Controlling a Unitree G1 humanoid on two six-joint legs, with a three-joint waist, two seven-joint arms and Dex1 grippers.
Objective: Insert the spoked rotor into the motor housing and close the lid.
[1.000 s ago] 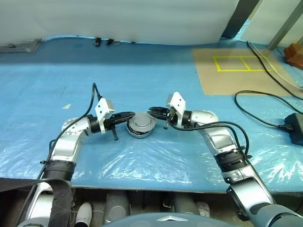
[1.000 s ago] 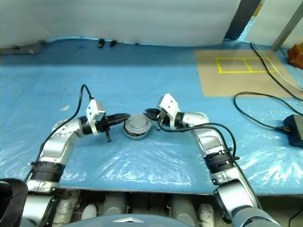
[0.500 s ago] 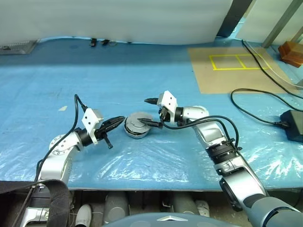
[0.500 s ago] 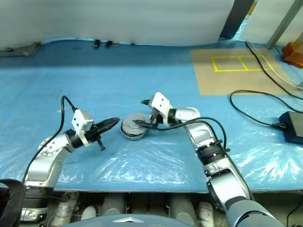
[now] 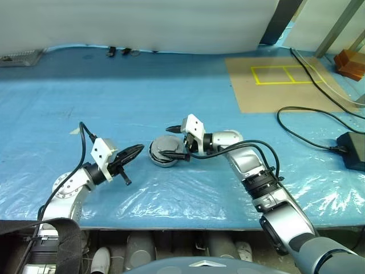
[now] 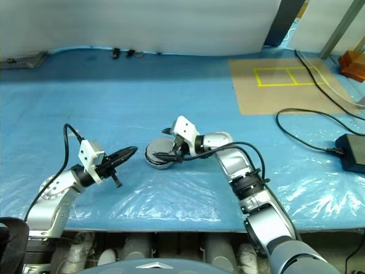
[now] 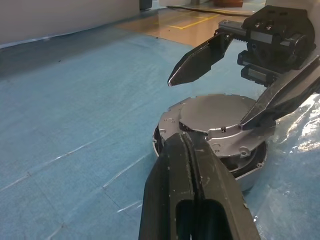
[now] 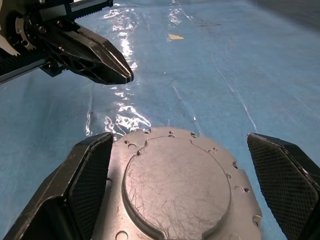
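Lying flat, lid face up, the motor housing [image 5: 165, 152] sits between the released right pincer [image 5: 177, 144]; left pincer [image 5: 136, 151] clenched.

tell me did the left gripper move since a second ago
Yes. The left gripper, jaws shut, has backed away from the motor housing toward the robot's left; a second ago its tip was right beside the housing, now blue sheet shows between them.

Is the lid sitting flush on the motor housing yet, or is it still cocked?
Still cocked. In the left wrist view the lid sits tilted on the motor housing, with a dark gap under one edge.
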